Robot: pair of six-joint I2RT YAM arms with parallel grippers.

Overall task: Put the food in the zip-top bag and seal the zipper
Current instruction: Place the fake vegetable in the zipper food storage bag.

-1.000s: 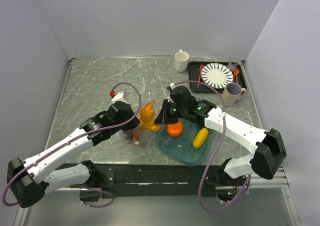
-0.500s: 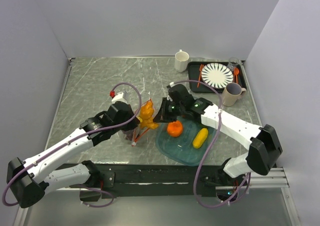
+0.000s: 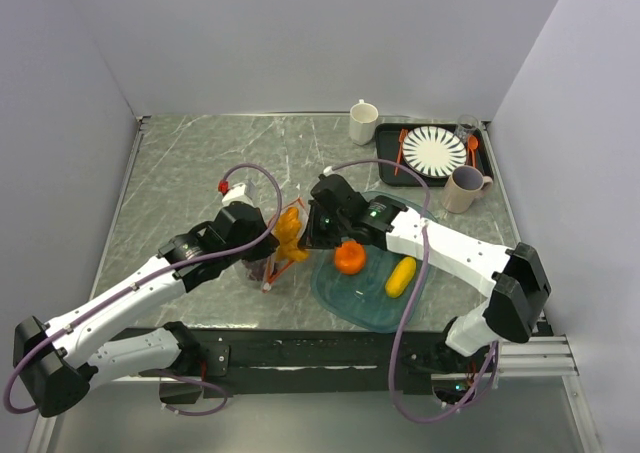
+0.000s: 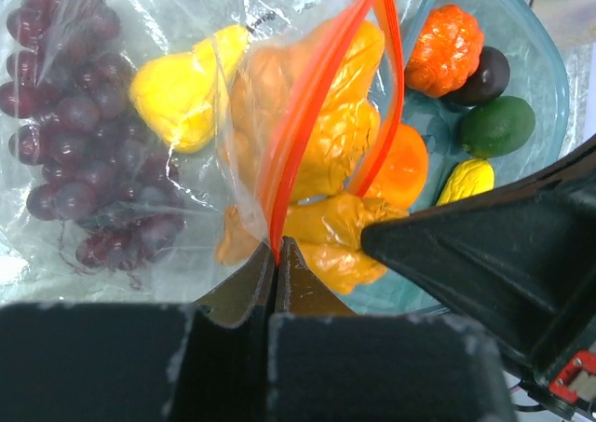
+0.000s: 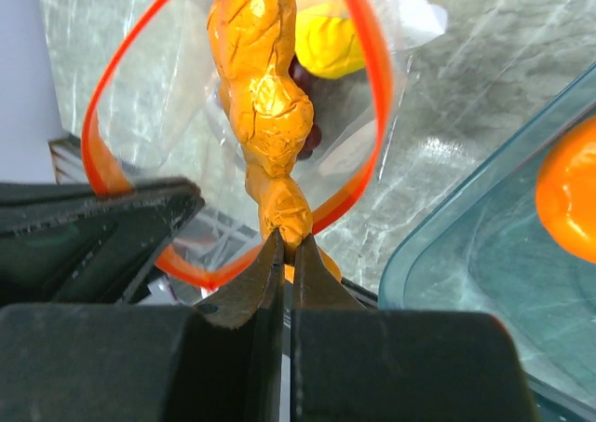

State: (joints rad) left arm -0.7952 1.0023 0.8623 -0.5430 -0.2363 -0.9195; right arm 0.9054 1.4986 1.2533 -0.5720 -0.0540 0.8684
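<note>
From above, the left fingers [image 3: 262, 259] met the left side of the zip-top bag's mouth. The bag sat on the desk [image 3: 190, 173] just left of the teal tray [image 3: 375, 301]. The right fingers [image 3: 312, 235] held a lumpy orange piece [image 3: 290, 228] at the bag's mouth. An orange round [image 3: 349, 258] and a yellow piece [image 3: 400, 276] lay in the tray.

In the left wrist view, the left fingers [image 4: 250, 287] were clamped shut on one side of the zipper [image 4: 321, 87], whose two strips gaped apart. A grape bunch [image 4: 74, 115] and a yellow fruit [image 4: 186, 87] lay inside the bag. A dark plum [image 4: 489, 73] and a green fruit [image 4: 496, 124] sat in the tray.

In the right wrist view, the right fingers [image 5: 253, 287] were pinched shut on the lower end of the lumpy orange piece [image 5: 265, 87], which stood inside the open zipper loop [image 5: 374, 87].
</note>
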